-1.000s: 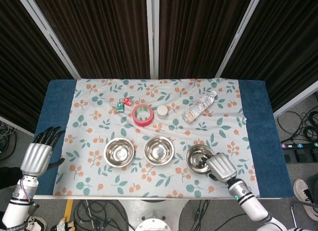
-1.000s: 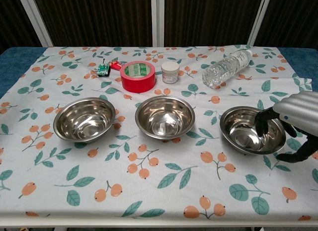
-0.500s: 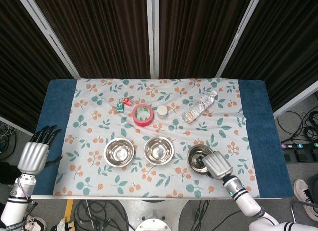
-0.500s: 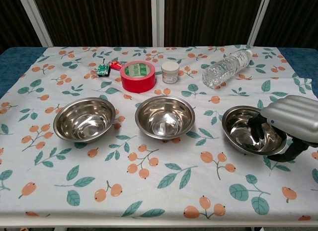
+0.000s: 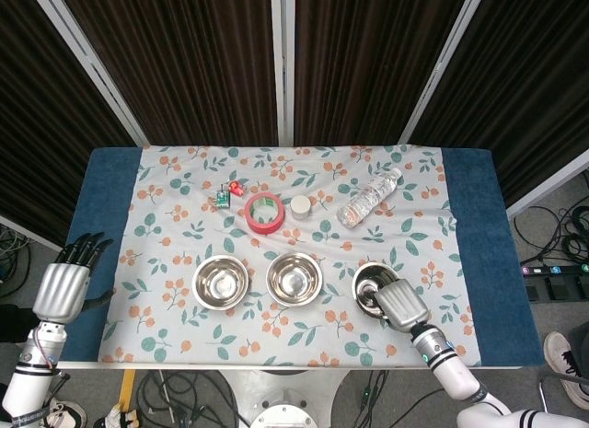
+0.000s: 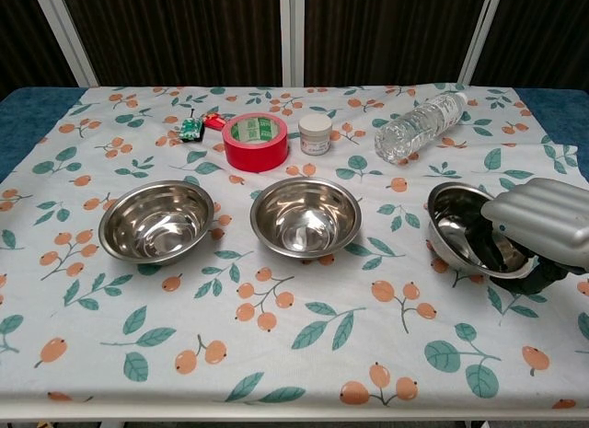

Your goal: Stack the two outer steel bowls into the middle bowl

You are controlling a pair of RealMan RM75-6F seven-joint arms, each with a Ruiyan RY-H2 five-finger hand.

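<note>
Across the table [image 5: 474, 216] lies a white cloth [image 6: 276, 354] printed with orange berries and green leaves; bare blue tabletop shows at both ends. Dark ribbed curtains [image 5: 184, 69] with pale vertical frame bars close off the back. Cables trail on the floor to the right of the table.

Landmark: the middle steel bowl [image 6: 306, 216], upright on the cloth, empty.

- Left steel bowl [image 6: 156, 220]: just left of the middle bowl, same row, upright, empty, apart from it.
- Right steel bowl [image 6: 469, 230]: right of the middle bowl, tilted, with its left rim raised and its open side turned toward the right hand. Whether its base is clear of the cloth I cannot tell.
- Right hand [image 6: 534, 233]: at the right bowl's right side. Dark fingers [image 6: 497, 251] curl down inside the bowl and the silver back of the hand covers the rim there; it grips that bowl by the rim.
- Left hand [image 5: 66, 283]: far left of the middle bowl, over the table's left edge, seen only in the head view. Fingers straight and spread, holding nothing.

Behind the middle bowl:
- Red tape roll [image 6: 255, 141], flat, slightly left.
- Small white jar [image 6: 316, 133], just right of the tape.
- Clear plastic bottle [image 6: 419, 127], on its side, behind and to the right.
- Small green item [image 6: 190, 127] and small red item [image 6: 213, 121], left of the tape; too small to identify.
</note>
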